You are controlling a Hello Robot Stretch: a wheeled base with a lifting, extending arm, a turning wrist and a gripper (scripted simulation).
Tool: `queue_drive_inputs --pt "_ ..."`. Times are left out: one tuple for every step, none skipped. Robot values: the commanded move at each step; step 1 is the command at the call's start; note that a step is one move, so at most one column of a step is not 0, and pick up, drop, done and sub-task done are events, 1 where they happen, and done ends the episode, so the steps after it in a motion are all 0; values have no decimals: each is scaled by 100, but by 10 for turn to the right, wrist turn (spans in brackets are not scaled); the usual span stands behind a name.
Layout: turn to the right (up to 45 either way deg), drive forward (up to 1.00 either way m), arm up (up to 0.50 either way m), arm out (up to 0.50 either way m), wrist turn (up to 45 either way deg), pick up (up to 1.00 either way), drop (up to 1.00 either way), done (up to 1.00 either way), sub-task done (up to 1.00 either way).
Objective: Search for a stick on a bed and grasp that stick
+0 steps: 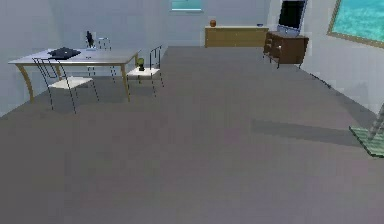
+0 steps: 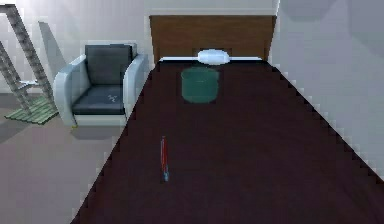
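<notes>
A bed (image 2: pixel 260 130) with a dark maroon cover runs from the arm side view's bottom edge up to a brown wooden headboard (image 2: pixel 212 35). On the cover, toward the near left part, lies a thin red stick (image 2: pixel 164 157) with a bluish lower tip, pointing lengthwise along the bed. Farther up the bed stands a dark green cylinder-shaped thing (image 2: pixel 200 84), and a white pillow (image 2: pixel 215 57) lies against the headboard.
A grey armchair (image 2: pixel 98 82) stands left of the bed, with a ladder-like frame (image 2: pixel 22 70) beyond it. The forward view has a wide grey floor, a dining table (image 1: pixel 75 62) with chairs (image 1: pixel 65 85) at left, a wooden sideboard (image 1: pixel 236 36) and a TV stand (image 1: pixel 285 45) at the back.
</notes>
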Motion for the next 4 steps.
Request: queue_drive_inputs --pt "0 0 50 0 0 0 0 0 0" --pt "0 0 36 0 0 0 0 0 0" --pt "0 0 0 28 0 0 0 0 0" --pt "0 0 0 0 450 0 0 0 0"
